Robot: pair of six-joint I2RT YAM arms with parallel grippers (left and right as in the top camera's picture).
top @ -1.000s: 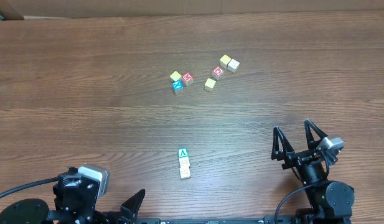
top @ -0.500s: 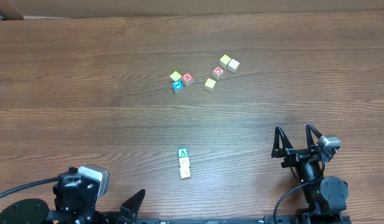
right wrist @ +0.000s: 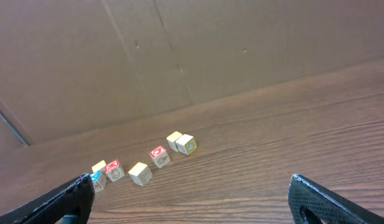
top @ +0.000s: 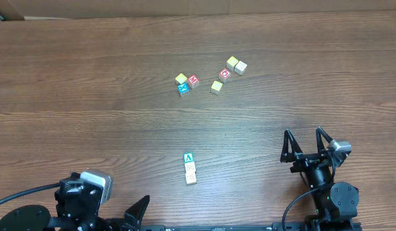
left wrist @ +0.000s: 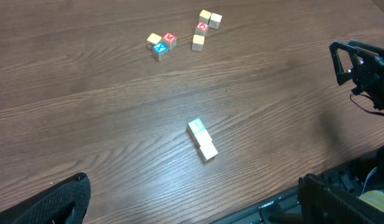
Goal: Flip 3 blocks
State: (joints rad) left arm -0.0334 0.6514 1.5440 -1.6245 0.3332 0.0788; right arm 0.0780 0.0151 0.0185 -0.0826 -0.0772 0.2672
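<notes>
Blocks (top: 190, 168) unmoved in a row, right gripper (top: 303, 136) drawn slightly back, left gripper (left wrist: 193, 185) unchanged, both wide open, empty

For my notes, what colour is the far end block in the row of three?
That block is green, white letter; clearest overhead.

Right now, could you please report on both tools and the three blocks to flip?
Left tool open, empty. Right tool open, empty. Three blocks in a row, untouched. Other cubes farther back, not in the way.
</notes>
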